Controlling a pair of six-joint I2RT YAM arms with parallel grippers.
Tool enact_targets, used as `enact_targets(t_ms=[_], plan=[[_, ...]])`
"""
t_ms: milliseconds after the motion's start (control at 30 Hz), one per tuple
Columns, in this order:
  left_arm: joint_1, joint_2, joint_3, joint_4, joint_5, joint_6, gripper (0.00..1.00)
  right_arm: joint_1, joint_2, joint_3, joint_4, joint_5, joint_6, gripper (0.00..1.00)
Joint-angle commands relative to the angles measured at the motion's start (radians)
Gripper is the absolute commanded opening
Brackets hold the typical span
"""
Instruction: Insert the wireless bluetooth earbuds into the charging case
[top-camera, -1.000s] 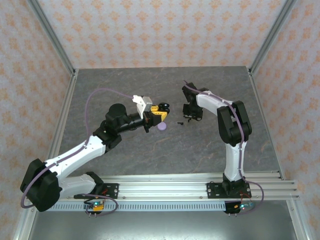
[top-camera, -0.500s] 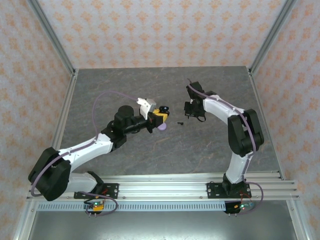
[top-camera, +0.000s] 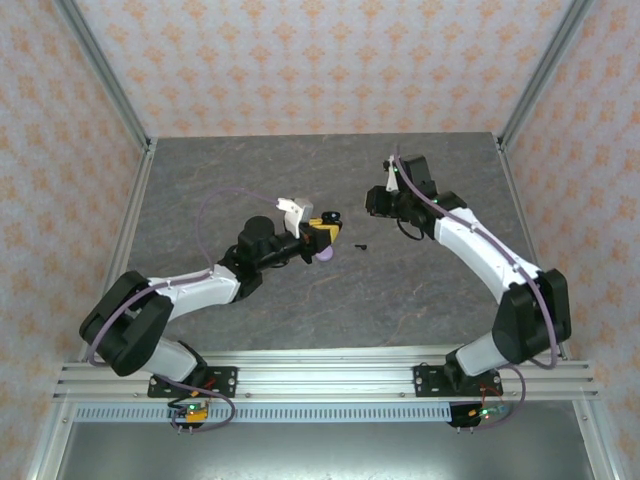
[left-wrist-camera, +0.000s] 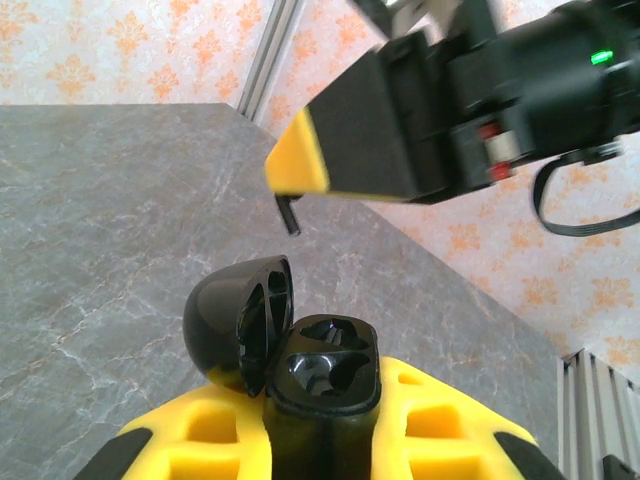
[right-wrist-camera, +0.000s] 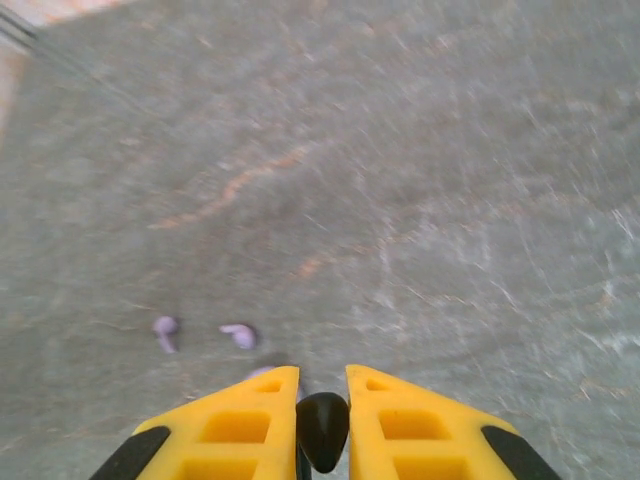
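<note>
Right wrist view: my right gripper (right-wrist-camera: 322, 385) has lifted off the table (right-wrist-camera: 450, 150), clenched on one black earbud (right-wrist-camera: 322, 430); my left gripper (left-wrist-camera: 320, 412) grips the open black charging case (left-wrist-camera: 325, 365) nearby, ready for insertion.

High rear overview of the table (top-camera: 400, 290); two close wrist views.

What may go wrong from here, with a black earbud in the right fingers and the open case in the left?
The tiny black earbud pinched between the right fingers may slip or turn. The black case in the left fingers has small wells beside its open lid; a misaligned earbud may strike the lid.
</note>
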Motion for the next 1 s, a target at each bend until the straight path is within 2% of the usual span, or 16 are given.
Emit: enact_targets(t_ms=[0,200,467,967], plan=[[-0.004,0.013,-0.014,0.193,-0.014,-0.063,0.17,0.017,-0.08,-0.002,0.066,-0.049,-0.029,0.17],[-0.005,0.024,0.005,0.231,0.008,-0.087,0.17,0.035,-0.171,-0.014,0.143,-0.133,-0.019,0.17],[-0.013,0.021,0.045,0.218,0.028,-0.097,0.17,0.054,-0.214,-0.048,0.241,-0.246,0.005,0.18],[-0.026,0.008,0.091,0.187,0.032,-0.109,0.18,0.092,-0.209,-0.055,0.245,-0.267,-0.013,0.18]])
